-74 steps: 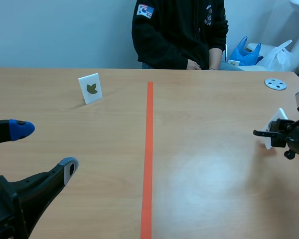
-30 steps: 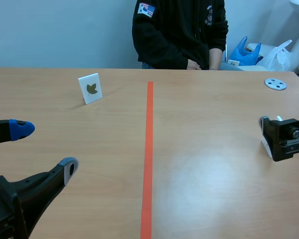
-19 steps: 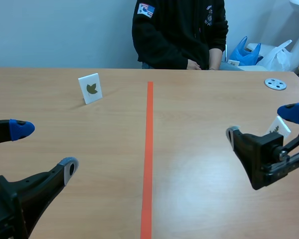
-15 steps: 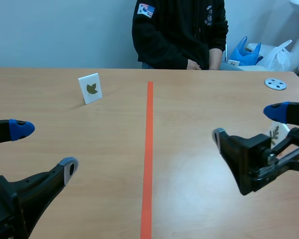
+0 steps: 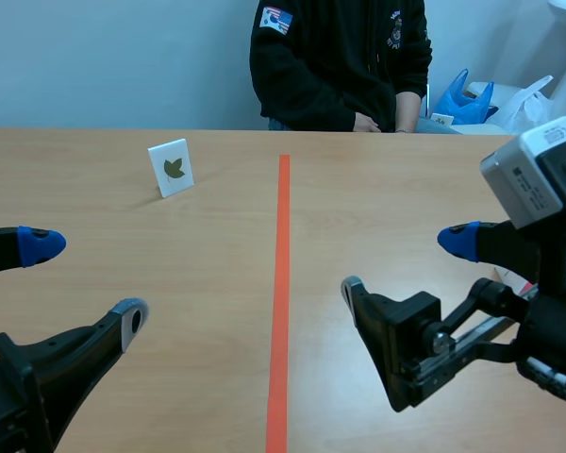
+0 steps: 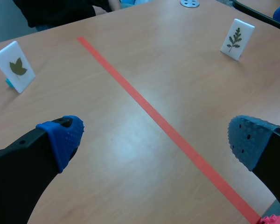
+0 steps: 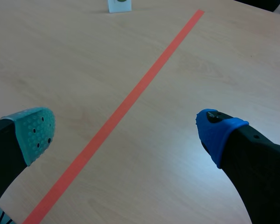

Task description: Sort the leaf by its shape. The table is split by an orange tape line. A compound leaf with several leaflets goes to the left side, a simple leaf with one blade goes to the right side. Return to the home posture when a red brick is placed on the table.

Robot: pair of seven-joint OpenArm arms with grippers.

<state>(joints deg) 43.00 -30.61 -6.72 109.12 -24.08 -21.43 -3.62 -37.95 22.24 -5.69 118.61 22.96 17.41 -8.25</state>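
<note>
1. The left end effector [image 5: 83, 283] is seen low over the left half of the worktop [image 5: 170, 245]. Its fingers are spread wide and nothing is held between them.
2. The right end effector [image 5: 406, 264] is found over the right half, reaching in toward the orange tape line [image 5: 281, 283]. Its blue-tipped and grey-tipped fingers are well apart, and nothing is gripped there either.
3. In the right wrist view only bare wood and the tape line are framed between the two parted pads.
4. A white card with a dark olive lobed leaf [image 5: 172, 168] is stood upright on the left side of the line, toward the far edge of the worktop and well apart from both end effectors.
5. A white card with a fern-like compound leaf [image 6: 237, 38] is picked out in the left wrist view. It stands upright on the right side of the line, close by the right arm. In the scene view it is mostly hidden behind that arm.
6. A grey disc [image 6: 190, 3] is spotted beyond that card, near the far edge.
7. A person [image 5: 340, 57] in a dark jacket is seated across the worktop, and a blue bag [image 5: 467, 99] is noted beside them.
</note>
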